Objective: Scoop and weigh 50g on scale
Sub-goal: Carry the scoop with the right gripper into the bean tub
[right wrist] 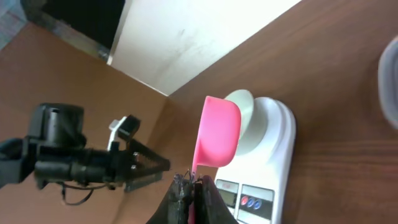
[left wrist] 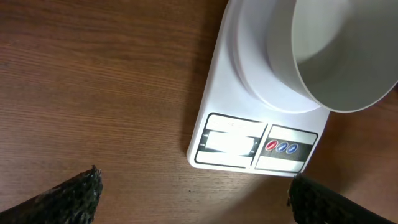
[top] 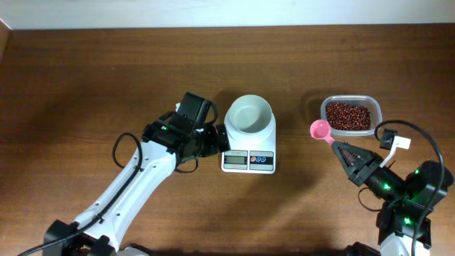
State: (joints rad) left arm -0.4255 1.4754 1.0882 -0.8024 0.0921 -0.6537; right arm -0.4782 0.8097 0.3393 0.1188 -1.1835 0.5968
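The white scale [top: 248, 161] stands mid-table with its round white bowl [top: 249, 116] empty on top. In the left wrist view the scale [left wrist: 249, 146] and the bowl [left wrist: 339, 59] lie just ahead of my fingers. My left gripper [top: 215, 140] is open beside the scale's left edge, holding nothing; its fingertips [left wrist: 71, 196] stand wide apart over bare wood. My right gripper [top: 343, 148] is shut on the handle of a pink measuring spoon [top: 320, 129], seen also as the spoon [right wrist: 219, 134] in the right wrist view. No beans show in the spoon. The red-brown beans [top: 348, 116] fill a clear tub just right of it.
The clear tub [top: 375, 107] sits at the back right, close to the spoon. The back edge of the table meets a pale wall [top: 227, 13]. My left arm [right wrist: 81, 162] shows beyond the scale [right wrist: 264, 186] in the right wrist view.
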